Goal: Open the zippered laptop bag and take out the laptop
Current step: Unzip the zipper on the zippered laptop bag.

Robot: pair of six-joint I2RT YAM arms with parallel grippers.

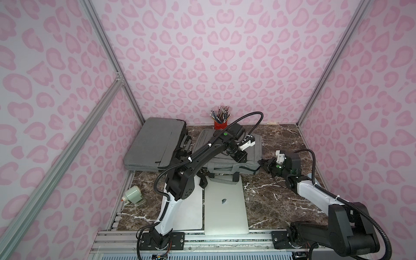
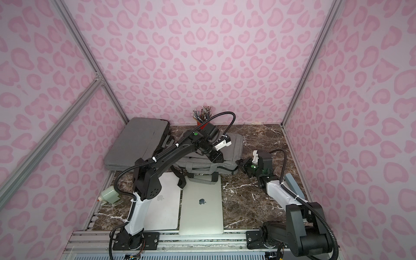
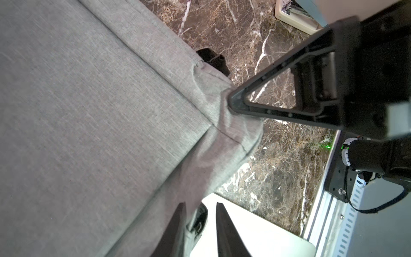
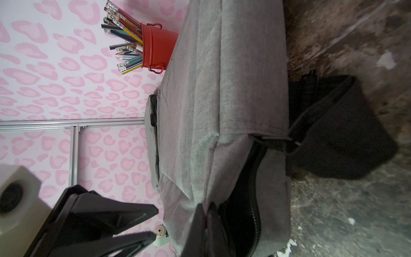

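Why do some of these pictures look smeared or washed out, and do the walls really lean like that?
In both top views the wide lens makes the walls fan outward; in the left wrist view the laptop glares to plain white and the grey bag smears beside it; in the right wrist view the marble table is blurred, the red pencil cup sharp.

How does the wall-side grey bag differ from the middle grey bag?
The wall-side bag is touched by no claw; the middle bag has the right claw shut on its corner. The middle bag's zipper gapes open at that corner; whether the wall-side bag is open is unclear. Both are grey fabric.
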